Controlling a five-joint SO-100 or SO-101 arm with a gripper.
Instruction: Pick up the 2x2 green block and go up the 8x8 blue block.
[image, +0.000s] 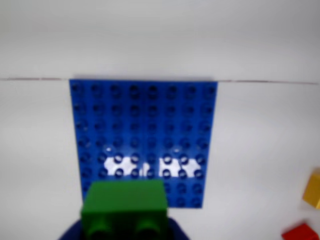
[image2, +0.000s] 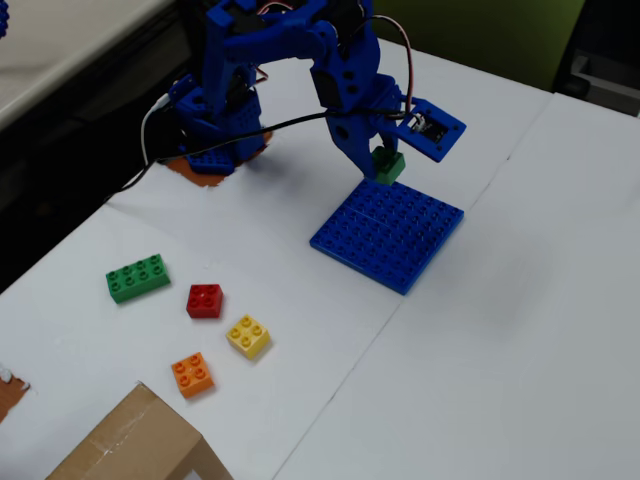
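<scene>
Green 2x2 block clamped between closed fingers, above blue baseplate.

table: white | on it: 8x8 blue block, long green brick, red, yellow, orange bricks | possibly cardboard box

A small square green plastic brick is showing bright green against the large flat blue plastic baseplate, whose regular grid of round studs is catching white glare near its middle in the wrist view. On the white worktop, a longer green brick, a red brick, a yellow brick and an orange brick are lying to the left. The blue plastic arm is matching the baseplate.
</scene>
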